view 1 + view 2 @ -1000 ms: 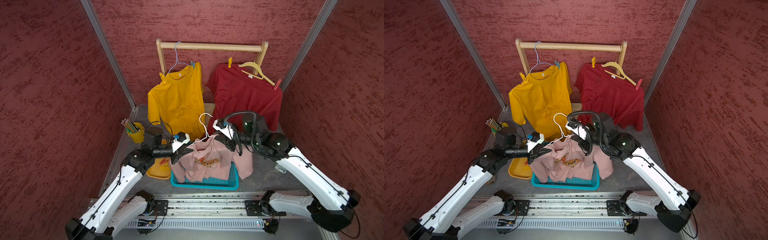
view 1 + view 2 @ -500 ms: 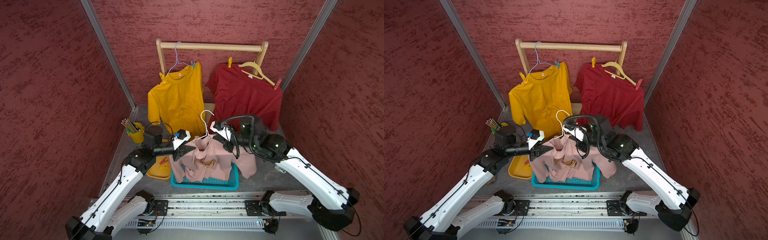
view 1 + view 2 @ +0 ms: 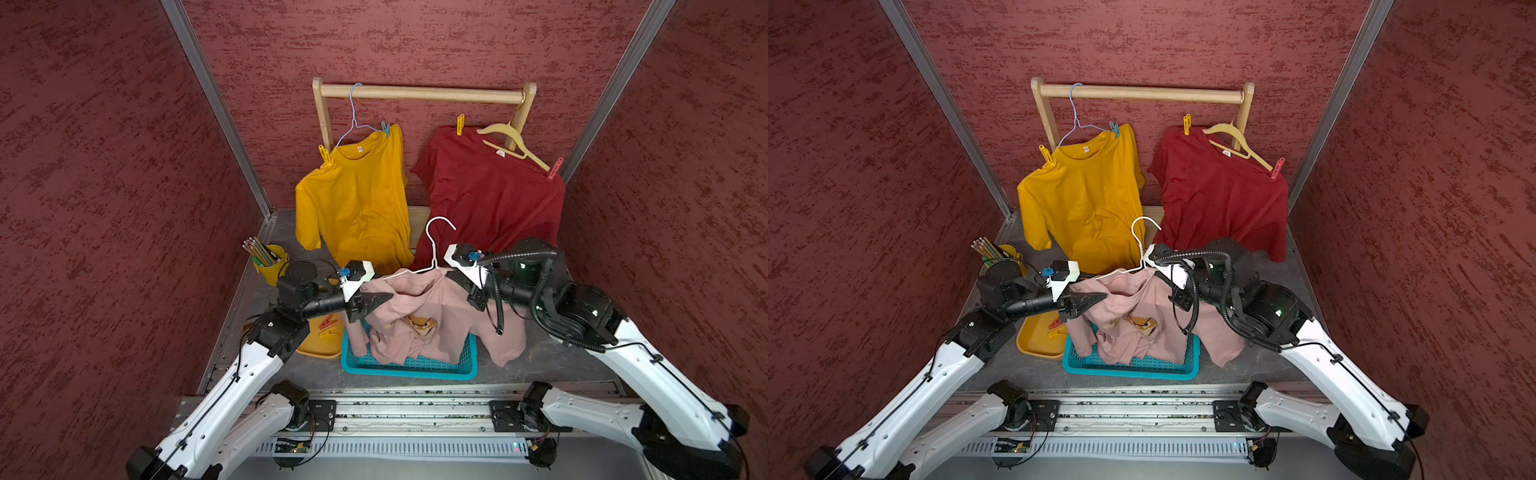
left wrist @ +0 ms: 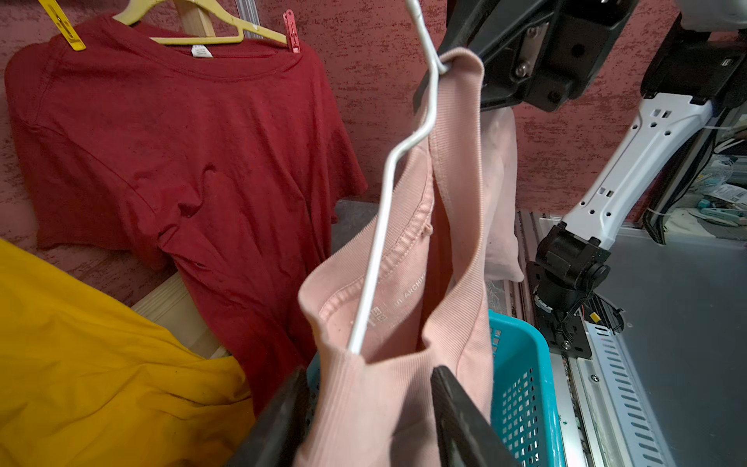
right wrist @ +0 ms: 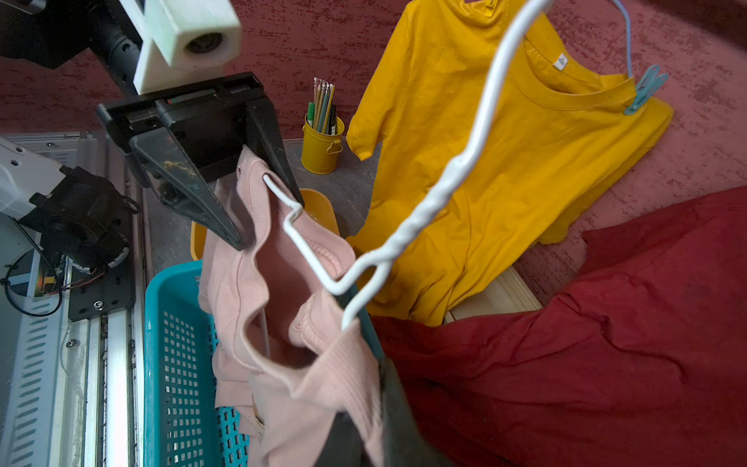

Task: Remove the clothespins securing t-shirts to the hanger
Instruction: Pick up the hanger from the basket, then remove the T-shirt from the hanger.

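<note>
Since a second ago the left end effector (image 4: 368,378) has been opened. Its jaws are now set apart around one shoulder of the pink shirt (image 3: 436,299), which is draped on a white hanger (image 3: 434,245) over the basket (image 3: 411,368) and pinched at the other shoulder by the closed right end effector (image 5: 364,356). At the rail (image 3: 419,92) behind, the yellow shirt (image 3: 357,199) is pinned by a yellow clothespin (image 3: 324,153) and a blue clothespin (image 3: 385,129), the red shirt (image 3: 490,195) by a second yellow clothespin (image 3: 460,124) and a red clothespin (image 3: 555,168), and two loose clothespins (image 3: 328,326) are seen in the tray (image 3: 316,351) beside the basket.
</note>
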